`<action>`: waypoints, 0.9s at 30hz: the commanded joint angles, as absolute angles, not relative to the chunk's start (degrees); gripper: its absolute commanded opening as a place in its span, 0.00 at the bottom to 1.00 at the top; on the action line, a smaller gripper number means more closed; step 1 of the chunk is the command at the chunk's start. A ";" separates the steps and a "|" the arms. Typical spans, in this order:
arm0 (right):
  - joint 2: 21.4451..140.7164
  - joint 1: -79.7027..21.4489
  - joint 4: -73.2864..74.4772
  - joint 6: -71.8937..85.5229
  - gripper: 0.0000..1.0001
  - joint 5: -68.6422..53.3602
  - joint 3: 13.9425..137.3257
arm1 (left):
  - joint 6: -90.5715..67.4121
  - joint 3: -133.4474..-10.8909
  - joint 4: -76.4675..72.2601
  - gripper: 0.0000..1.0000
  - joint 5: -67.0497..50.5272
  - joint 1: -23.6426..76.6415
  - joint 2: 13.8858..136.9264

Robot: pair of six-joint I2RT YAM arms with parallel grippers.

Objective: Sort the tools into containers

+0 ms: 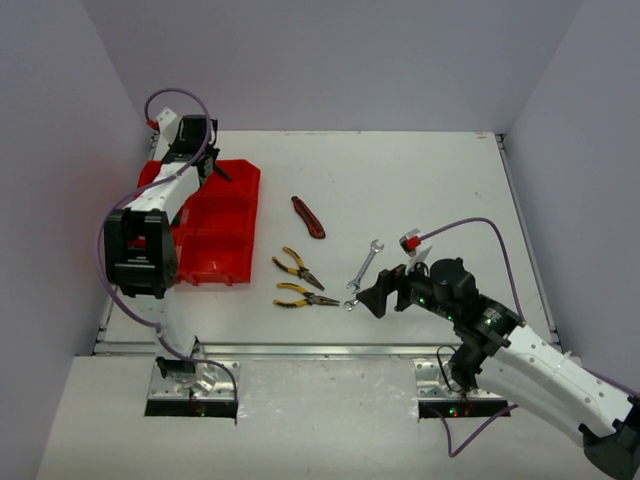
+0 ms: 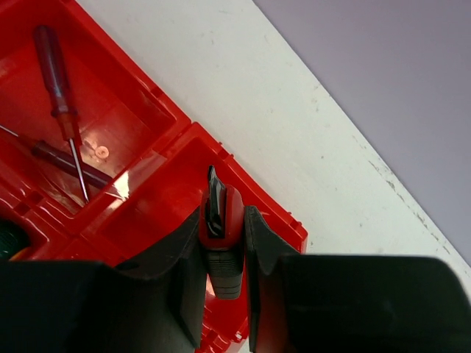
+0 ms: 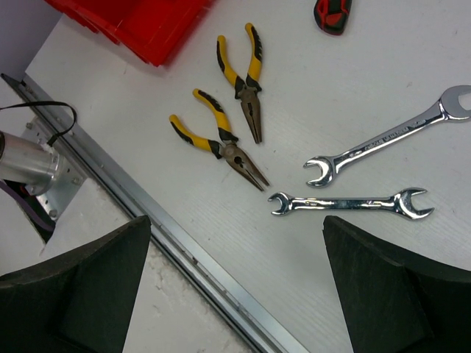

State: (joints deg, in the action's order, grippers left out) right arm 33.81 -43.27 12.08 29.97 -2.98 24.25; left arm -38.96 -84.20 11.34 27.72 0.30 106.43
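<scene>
Because it belongs in the red tray (image 2: 291,228), a red-handled knife (image 2: 221,213) is clenched in the left tool (image 2: 222,290) above a corner compartment; the right tool (image 3: 235,283) is spread wide, empty, over the wrenches (image 3: 346,202) on the counter (image 3: 383,66).

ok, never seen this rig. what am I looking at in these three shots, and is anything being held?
Two robot arms are bolted to the near edge of a white table. The overhead view shows both; the other two views come from a camera on each wrist. The left gripper has its jaws closed on a red-handled knife over the red tray, where thin screwdrivers already lie in a compartment. The right gripper hangs open and empty above two silver wrenches. Two yellow-handled pliers and another red knife lie loose on the table.
</scene>
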 commanded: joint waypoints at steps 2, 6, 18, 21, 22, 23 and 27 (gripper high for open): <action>35.96 -43.33 8.01 29.80 0.99 -2.46 24.26 | -44.25 -83.57 6.69 0.07 24.27 3.00 107.32; 36.05 -43.33 8.86 30.13 0.99 -1.96 24.51 | -46.41 -83.99 9.59 0.39 26.36 3.08 108.02; 41.28 -43.30 6.89 31.55 0.99 0.95 25.78 | -44.10 -87.89 16.48 1.00 29.16 2.55 98.09; 50.88 -43.24 6.38 30.89 0.99 4.24 30.04 | -44.04 -85.64 20.70 1.00 24.99 2.55 88.44; 55.29 -43.24 6.63 30.55 0.99 4.98 32.70 | -44.08 -82.09 20.56 1.00 21.92 2.55 84.11; 59.69 -43.24 6.89 30.22 0.99 5.73 35.37 | -44.11 -78.55 20.42 1.00 18.85 2.55 79.77; 77.89 -42.31 8.69 27.86 0.99 6.22 47.70 | -42.43 -60.39 14.49 1.00 3.05 2.68 61.34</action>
State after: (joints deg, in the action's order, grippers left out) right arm 64.60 -43.14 10.78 29.90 2.89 36.05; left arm -44.59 -73.38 17.21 17.99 2.93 77.36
